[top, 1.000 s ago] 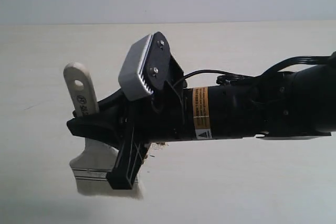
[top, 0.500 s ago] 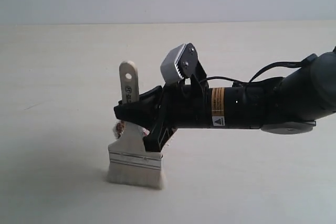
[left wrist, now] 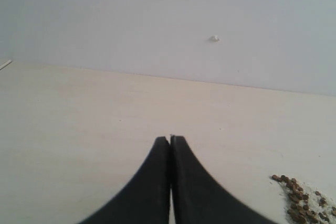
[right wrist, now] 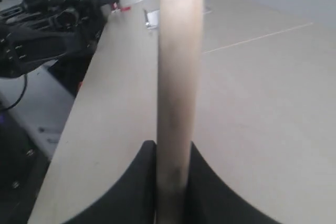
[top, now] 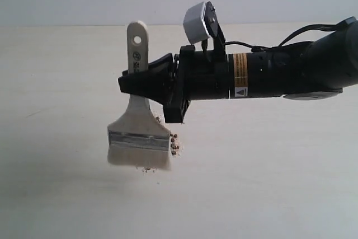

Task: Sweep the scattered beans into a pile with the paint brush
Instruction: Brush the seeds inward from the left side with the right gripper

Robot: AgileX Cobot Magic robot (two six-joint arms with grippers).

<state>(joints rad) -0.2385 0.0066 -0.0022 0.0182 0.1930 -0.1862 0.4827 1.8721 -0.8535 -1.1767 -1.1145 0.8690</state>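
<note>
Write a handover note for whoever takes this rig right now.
Right gripper: shut on the flat wide paint brush with its pale wooden handle upright, cream bristles down toward the pale table.
Left gripper: shut, empty.
Tiny reddish-brown beans: a few beside the bristles; a cluster with pale crumbs near the left gripper.
Done: brush picked up. Left: sweep strays into one pile.

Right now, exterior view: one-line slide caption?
Right gripper holds the paint brush upright by its handle, beans beside the bristles.

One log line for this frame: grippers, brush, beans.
right gripper: shut on paint brush handle, brush upright, bristles down | beans: a few beside bristles | left gripper: shut, empty
</note>
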